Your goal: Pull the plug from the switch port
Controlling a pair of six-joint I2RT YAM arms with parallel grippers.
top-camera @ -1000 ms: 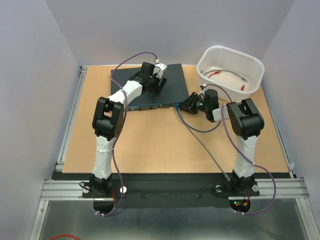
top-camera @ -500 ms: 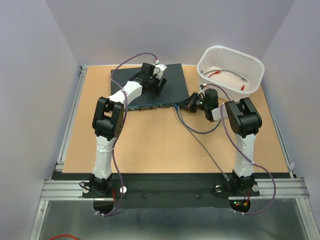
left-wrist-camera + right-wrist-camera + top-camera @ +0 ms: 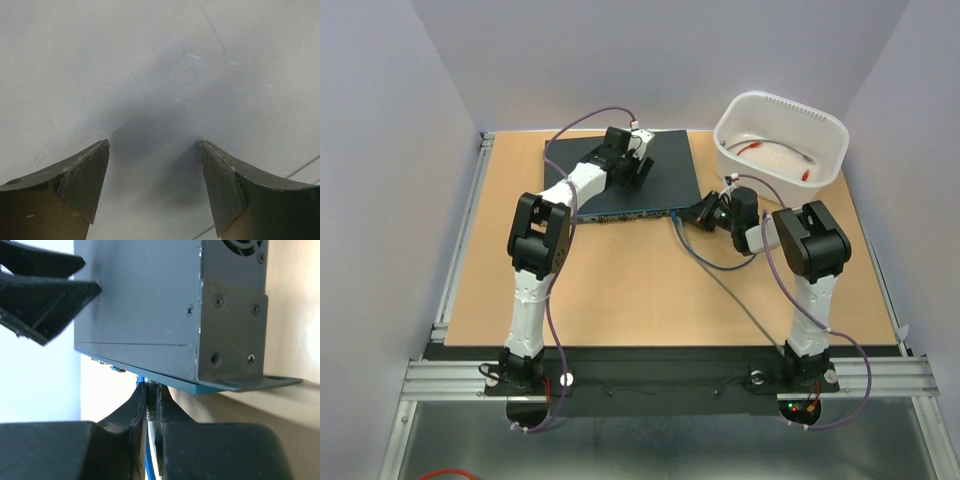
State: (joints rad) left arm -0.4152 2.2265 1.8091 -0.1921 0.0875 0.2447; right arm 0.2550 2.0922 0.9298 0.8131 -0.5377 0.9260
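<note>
The dark blue-grey switch (image 3: 665,165) lies flat at the back middle of the table, its row of sockets along the near edge. My right gripper (image 3: 688,214) is at the switch's near right corner. In the right wrist view the right gripper (image 3: 152,397) is shut on the grey plug (image 3: 151,401), which sits in a socket under the switch's (image 3: 140,300) front edge. A grey cable (image 3: 740,310) runs from it toward the near edge. My left gripper (image 3: 638,172) rests open on top of the switch; in the left wrist view the left gripper (image 3: 155,185) shows only the grey lid (image 3: 160,75) between its fingers.
A white plastic tub (image 3: 825,130) with red and white cables stands at the back right, just behind my right arm. A blue cable (image 3: 150,460) runs beside the plug between my right fingers. Purple arm cables loop over the table near both arms.
My right arm's elbow has shifted slightly right and nearer, and the cable loop beside it has changed shape. The right gripper stays at the switch's corner. The left arm has barely moved.
</note>
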